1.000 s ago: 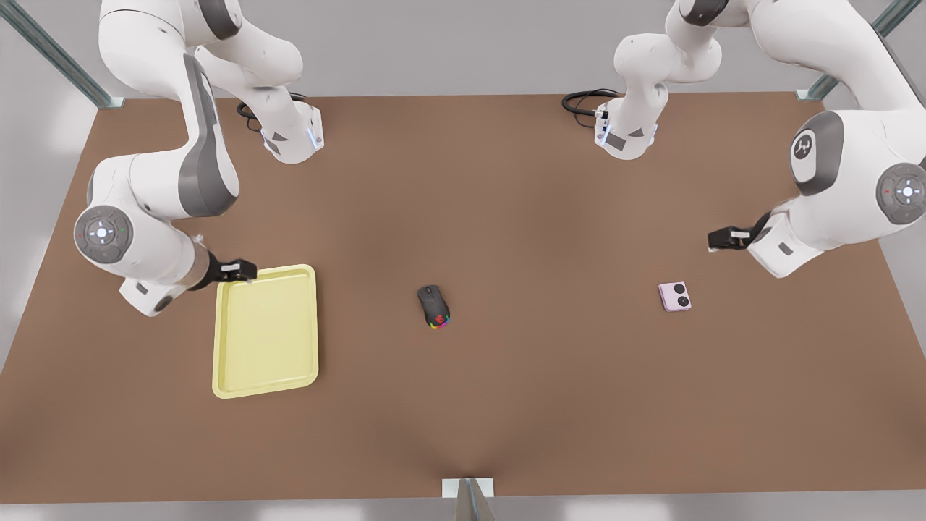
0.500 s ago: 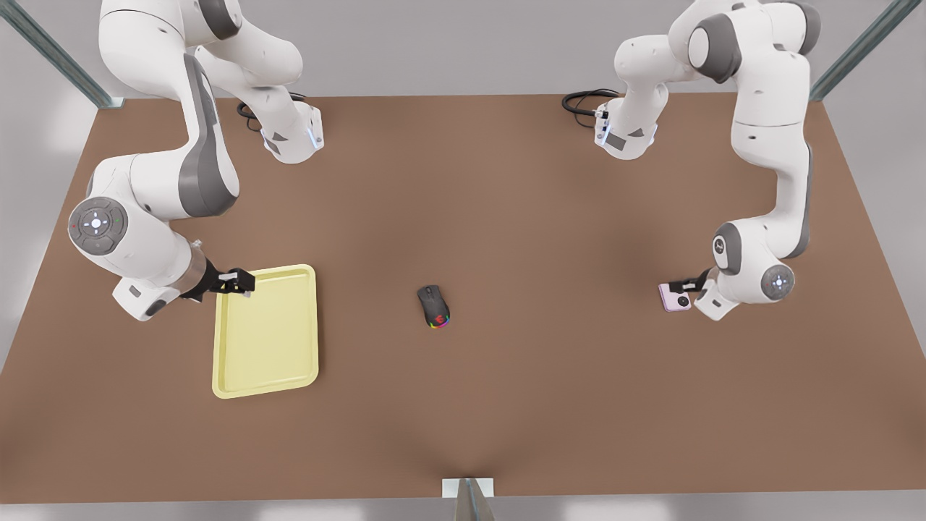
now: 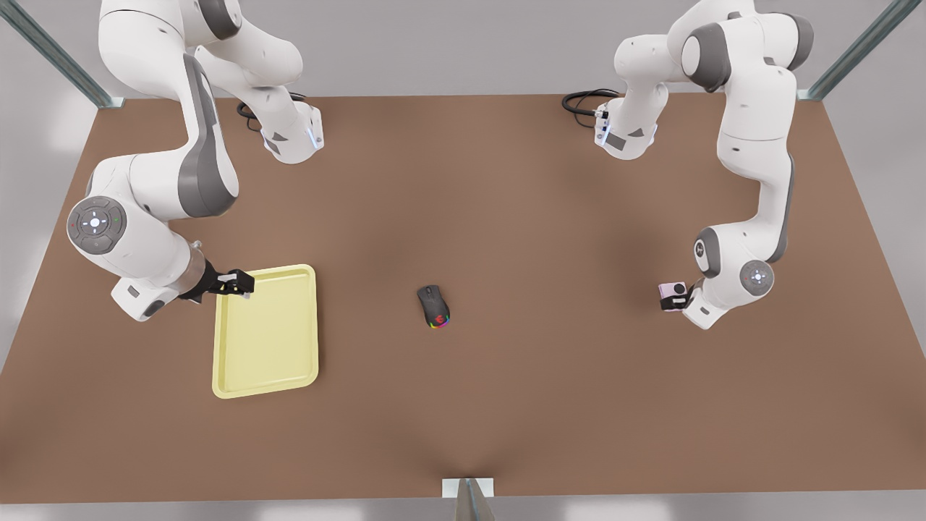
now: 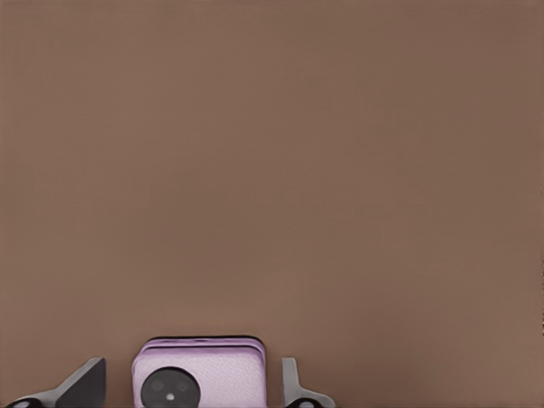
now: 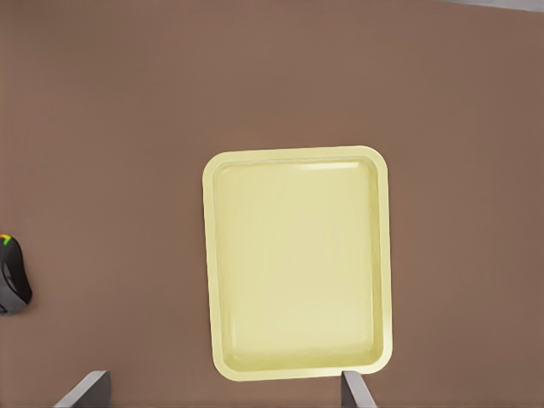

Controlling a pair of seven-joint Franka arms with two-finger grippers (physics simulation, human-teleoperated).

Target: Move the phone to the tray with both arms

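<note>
Phone (image 4: 198,374) sat between the two spread fingers of our left gripper (image 3: 675,298), with a gap on each side, so we were not squeezing it yet. It lay on the brown table (image 3: 550,217) at the front view's right, and our left arm was the near one. Our right gripper (image 3: 236,282) waited open above the yellow tray's (image 3: 266,331) far corner. The tray was well apart from the phone, with the black mouse (image 3: 433,307) lying between them.

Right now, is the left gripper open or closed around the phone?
Open. In the left wrist view the left gripper straddles the phone, with brown table showing between each finger and the phone's sides.
</note>
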